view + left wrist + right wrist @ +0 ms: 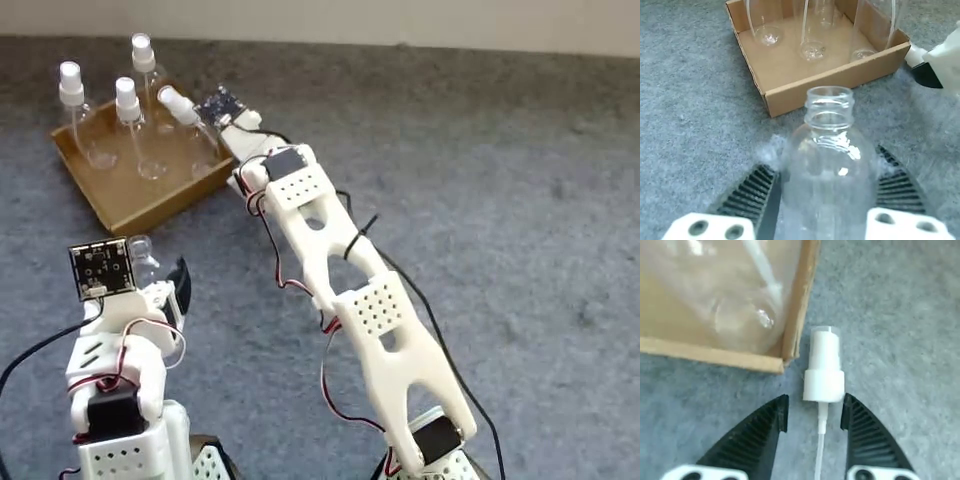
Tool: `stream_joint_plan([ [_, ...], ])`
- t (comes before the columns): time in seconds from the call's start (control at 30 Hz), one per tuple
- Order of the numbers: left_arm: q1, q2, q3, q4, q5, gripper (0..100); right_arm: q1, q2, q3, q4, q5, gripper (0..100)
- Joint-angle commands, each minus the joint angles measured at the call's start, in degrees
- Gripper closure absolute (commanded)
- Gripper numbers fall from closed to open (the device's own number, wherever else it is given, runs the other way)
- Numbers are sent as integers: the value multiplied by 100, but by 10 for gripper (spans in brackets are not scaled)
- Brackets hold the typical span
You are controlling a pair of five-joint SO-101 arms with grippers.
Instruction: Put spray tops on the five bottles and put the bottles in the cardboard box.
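Observation:
My left gripper (826,187) is shut on a clear bottle (827,160) with no top, held upright in front of the cardboard box (835,82); in the high view this bottle (141,252) stands at my left gripper (160,280). Four bottles with white spray tops (127,97) are in the box (120,205). My right gripper (815,407) is open around a loose white spray top (824,372) lying on the carpet just outside a box corner (800,300). From above, the right gripper (215,118) sits at the box's far right side.
Grey carpet covers the table all around. The right arm (340,260) stretches diagonally from the front centre to the box. Its gripper (940,65) shows beside the box's right corner in the left wrist view. Open carpet lies to the right.

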Motion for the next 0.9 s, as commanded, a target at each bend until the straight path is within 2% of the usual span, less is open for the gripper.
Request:
stream_joint_plan([
  [0.0, -31, -66, -22, -158, 53, 859, 40, 233, -1007, -13, 70, 846],
  [0.43, -22, -66, -13, -158, 53, 859, 602, 576, -2132, 1560, 70, 848],
  [0.77, -22, -66, -13, -158, 53, 859, 409, 576, -2158, 1596, 79, 841],
  [0.87, 48, -66, -13, -158, 53, 859, 374, 576, -2158, 1499, 325, 794],
])
